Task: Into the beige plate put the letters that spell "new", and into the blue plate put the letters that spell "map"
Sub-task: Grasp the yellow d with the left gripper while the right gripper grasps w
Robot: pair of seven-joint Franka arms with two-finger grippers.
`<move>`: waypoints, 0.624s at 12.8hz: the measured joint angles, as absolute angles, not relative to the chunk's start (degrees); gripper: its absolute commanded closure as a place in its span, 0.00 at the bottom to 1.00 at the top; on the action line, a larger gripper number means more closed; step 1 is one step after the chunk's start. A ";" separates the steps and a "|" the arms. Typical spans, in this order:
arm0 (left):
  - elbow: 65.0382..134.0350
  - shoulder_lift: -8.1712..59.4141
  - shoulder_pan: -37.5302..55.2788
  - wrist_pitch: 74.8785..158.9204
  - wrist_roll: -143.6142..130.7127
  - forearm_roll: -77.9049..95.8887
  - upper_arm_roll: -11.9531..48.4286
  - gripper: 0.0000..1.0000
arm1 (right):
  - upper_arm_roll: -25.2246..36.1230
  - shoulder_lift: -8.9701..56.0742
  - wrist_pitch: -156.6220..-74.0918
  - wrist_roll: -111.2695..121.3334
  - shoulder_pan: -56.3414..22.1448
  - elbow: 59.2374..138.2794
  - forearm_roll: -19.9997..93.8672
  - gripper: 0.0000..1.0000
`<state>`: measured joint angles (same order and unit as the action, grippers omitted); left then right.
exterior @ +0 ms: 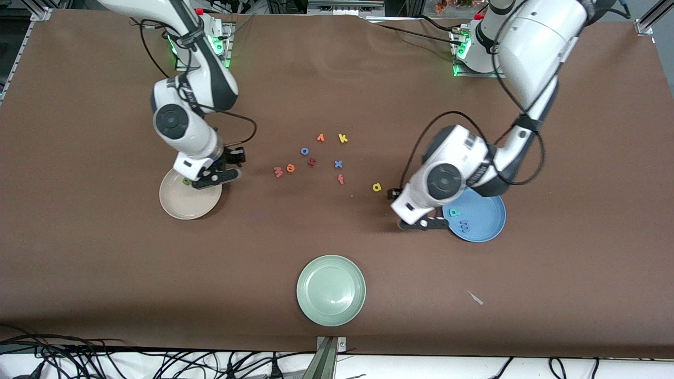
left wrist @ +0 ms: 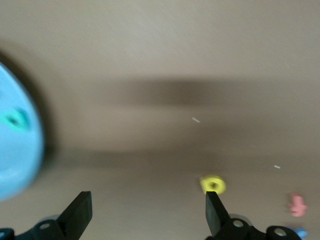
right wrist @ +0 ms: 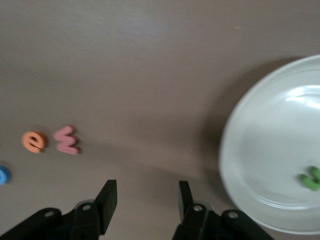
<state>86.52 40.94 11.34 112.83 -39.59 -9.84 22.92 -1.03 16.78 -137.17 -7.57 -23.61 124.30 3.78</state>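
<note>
Left tool [exterior: 421, 223] gapes beside blue plate [exterior: 487, 229]; right tool [exterior: 216, 178] overhangs beige plate [exterior: 181, 205].

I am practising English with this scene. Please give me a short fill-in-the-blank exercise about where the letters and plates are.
1. The green n lies in the ____ plate.
2. The blue plate holds the teal p and the blue ____.
3. The yellow a lies on the ____, not in a plate.
4. The pale green plate holds ____ letters.

Missing words: beige; m; table; no
</note>
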 measured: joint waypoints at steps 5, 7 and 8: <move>88.80 44.76 16.00 121.14 -51.69 -9.84 22.75 0.05 | -1.92 22.99 -147.24 -17.63 -28.73 125.11 3.78 0.37; 91.27 45.53 15.78 125.72 -51.79 -9.84 22.47 0.11 | -1.95 24.48 -149.85 -20.35 -30.49 125.19 3.78 0.37; 92.45 45.69 15.71 127.36 -51.82 -9.84 22.45 0.18 | -1.95 24.99 -150.70 -20.89 -31.14 125.24 3.78 0.37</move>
<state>92.45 45.69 15.71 127.36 -51.82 -9.84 22.45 -1.95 24.99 -150.70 -20.89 -31.14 125.24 3.78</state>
